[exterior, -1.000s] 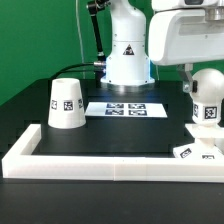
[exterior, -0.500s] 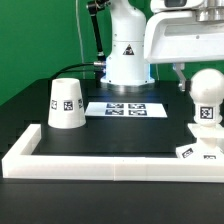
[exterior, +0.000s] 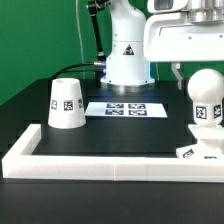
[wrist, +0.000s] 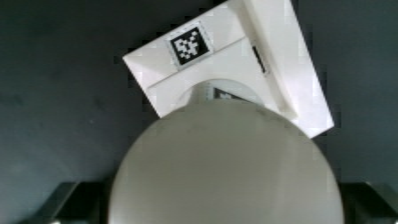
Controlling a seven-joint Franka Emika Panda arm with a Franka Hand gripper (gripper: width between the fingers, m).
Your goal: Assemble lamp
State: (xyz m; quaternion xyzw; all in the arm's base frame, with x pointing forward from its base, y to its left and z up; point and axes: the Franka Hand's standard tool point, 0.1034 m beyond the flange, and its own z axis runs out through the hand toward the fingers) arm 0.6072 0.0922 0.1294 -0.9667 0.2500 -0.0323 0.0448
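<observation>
Far off to the exterior view's left of the pincer (exterior: 200, 68), the shade (exterior: 65, 103) stands alone. The white bar frame (exterior: 110, 160) fences the table's near edge and that left side. Between shade and pincer the dark table lies open, with only the marker board (exterior: 125, 109) flat on it and the arm's pedestal (exterior: 128, 55) behind. Directly under the pincer the bulb (exterior: 205, 98) stands upright on the base (exterior: 190, 152), just behind the frame. Whether the fingers (wrist: 75, 200) press the bulb or merely flank it, I cannot tell.
</observation>
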